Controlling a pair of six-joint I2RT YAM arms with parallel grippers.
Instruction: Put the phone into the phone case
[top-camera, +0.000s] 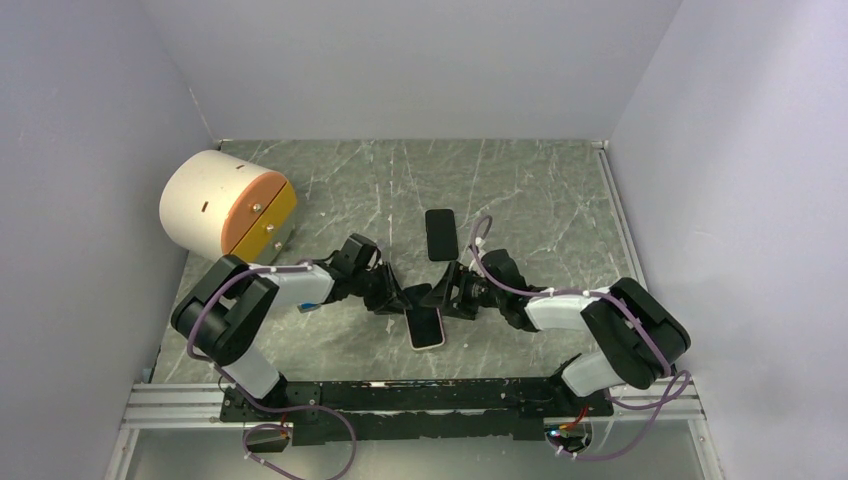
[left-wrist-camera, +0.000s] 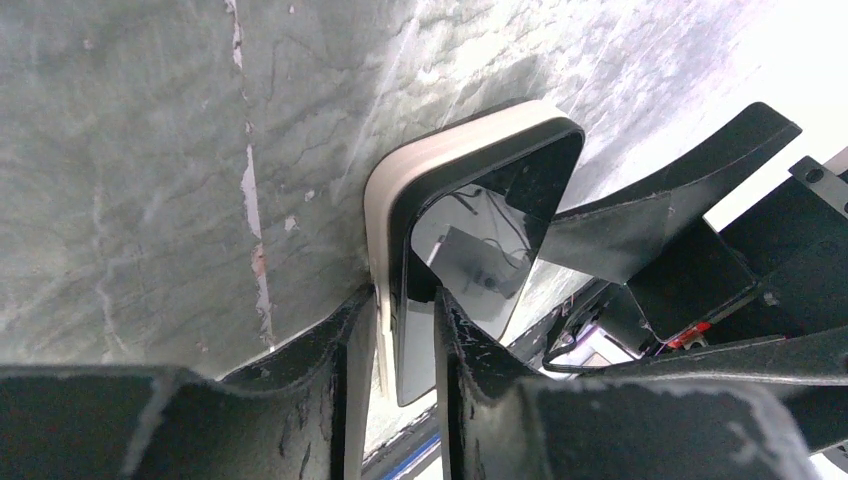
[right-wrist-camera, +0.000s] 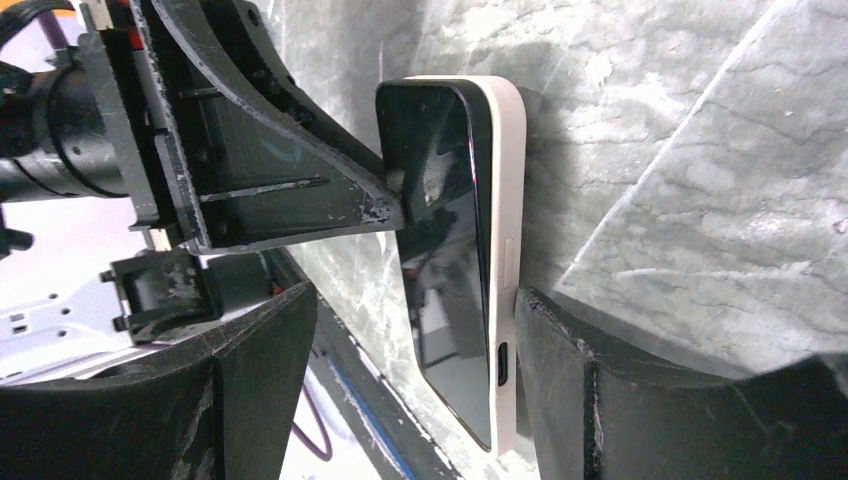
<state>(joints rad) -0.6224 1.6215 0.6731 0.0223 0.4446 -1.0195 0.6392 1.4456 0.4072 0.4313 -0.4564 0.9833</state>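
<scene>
Left hand (left-wrist-camera: 400, 305) pinches bare phone, not yet in case (left-wrist-camera: 385, 190), btwn its fingers. Right hand (right-wrist-camera: 410, 300) wide, straddling same phone: one finger at its edge, other clear.

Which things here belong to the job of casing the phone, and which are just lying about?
Job in hand: phone, phone case, left claw, right claw.
Lying about: white drum with orange face.
</scene>
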